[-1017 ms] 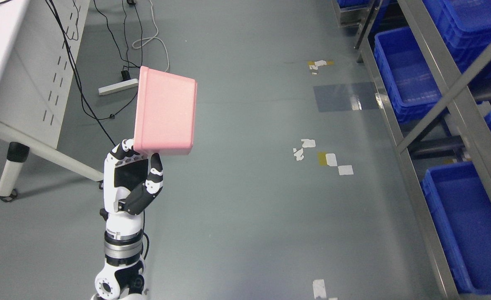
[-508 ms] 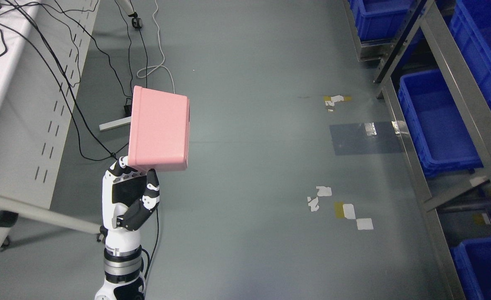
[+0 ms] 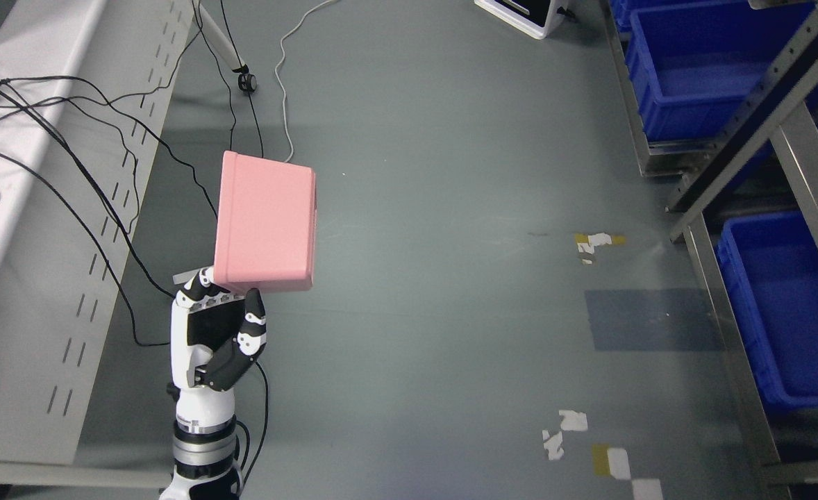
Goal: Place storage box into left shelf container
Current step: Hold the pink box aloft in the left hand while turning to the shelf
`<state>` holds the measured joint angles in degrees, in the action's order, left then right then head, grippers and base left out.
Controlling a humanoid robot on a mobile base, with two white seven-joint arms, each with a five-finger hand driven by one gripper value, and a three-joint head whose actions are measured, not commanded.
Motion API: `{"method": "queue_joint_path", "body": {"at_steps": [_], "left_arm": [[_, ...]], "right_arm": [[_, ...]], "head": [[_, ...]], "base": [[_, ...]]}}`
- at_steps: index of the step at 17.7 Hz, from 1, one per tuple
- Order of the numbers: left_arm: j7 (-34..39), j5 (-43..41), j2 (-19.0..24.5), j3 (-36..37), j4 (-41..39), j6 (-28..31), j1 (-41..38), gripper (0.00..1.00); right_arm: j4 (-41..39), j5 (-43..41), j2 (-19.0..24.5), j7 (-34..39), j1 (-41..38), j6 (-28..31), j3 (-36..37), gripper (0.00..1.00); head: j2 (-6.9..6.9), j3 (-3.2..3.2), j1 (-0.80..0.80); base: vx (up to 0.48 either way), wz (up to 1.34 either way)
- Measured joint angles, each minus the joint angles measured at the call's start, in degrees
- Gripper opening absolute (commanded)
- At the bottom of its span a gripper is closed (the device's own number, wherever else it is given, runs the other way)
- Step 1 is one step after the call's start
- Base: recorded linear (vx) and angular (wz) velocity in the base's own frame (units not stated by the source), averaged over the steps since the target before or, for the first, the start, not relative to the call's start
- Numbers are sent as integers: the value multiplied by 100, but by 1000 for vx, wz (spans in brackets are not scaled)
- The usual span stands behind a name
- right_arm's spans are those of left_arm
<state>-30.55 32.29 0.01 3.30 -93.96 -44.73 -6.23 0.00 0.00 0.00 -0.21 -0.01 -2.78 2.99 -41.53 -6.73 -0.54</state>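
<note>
Left hand (image 3: 216, 333) grips the pink box (image 3: 264, 221) by its lower edge, held up over the floor. My view has swung since a second ago; blue bins (image 3: 784, 305) now sit at three o'clock, well apart, so I'm mid-carry.
</note>
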Motion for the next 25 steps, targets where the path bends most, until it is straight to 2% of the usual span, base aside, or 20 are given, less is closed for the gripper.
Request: {"method": "queue_joint_path", "body": {"at_steps": [7,11,16,25], "left_arm": [[0,5,-1,109,31,-2,-45,3],[0,5,-1,208,41,-11,-122,3],[-46,6,40,464,75,-19,-365,3],[-107,-1,205,1054,432,-22,-762,3]], "right_arm": [[0,0,0,-1,1,-4,0,100],[0,0,0,-1,1,-5,0,100],[0,0,0,-18,1,-6,0,100],[0,0,0,0,0,-6,0,100]], "head": [[0,0,0],[0,0,0],[0,0,0],[0,0,0]], "base": [[527,105],[555,-498],[448,-1180],[246,-1330]]}}
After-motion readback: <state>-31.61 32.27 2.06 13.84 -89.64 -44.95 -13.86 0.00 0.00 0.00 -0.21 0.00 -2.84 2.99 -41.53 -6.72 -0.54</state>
